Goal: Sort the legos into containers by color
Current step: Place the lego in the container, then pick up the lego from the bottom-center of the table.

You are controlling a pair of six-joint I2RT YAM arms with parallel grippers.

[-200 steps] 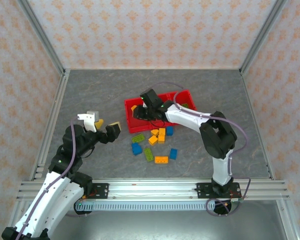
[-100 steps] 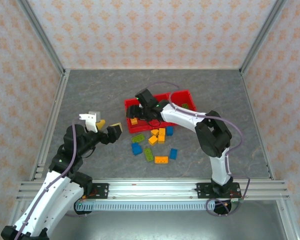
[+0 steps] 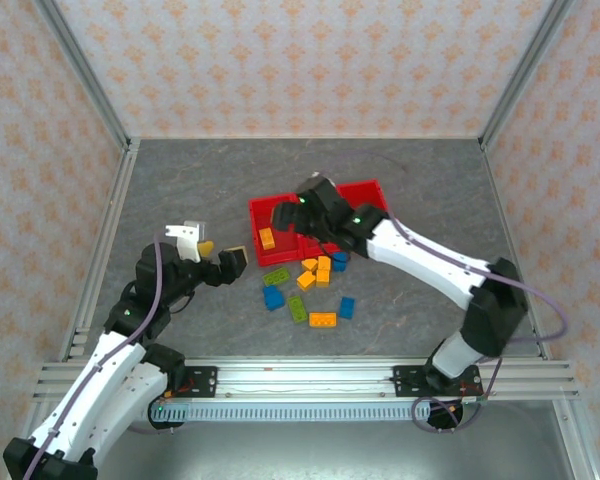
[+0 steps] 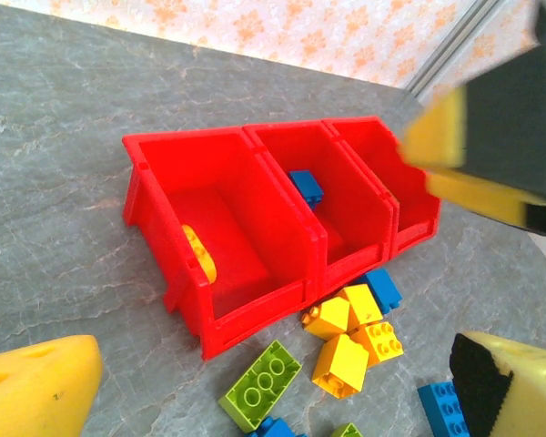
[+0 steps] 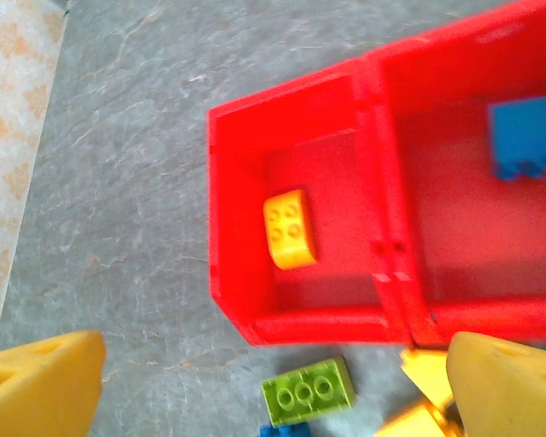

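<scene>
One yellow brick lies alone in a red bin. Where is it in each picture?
Top external: the yellow brick lies in the leftmost red bin, near the picture's centre.
Left wrist: the brick sits left of centre, same bin.
Right wrist: the brick sits near centre, same bin.
Shared landmark: the lime green brick on the table just outside that bin.

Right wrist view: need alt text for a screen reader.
A row of red bins seen from above: the end bin holds one yellow brick, the next a blue brick. A green brick lies on the grey table outside, under the open right gripper.
</scene>
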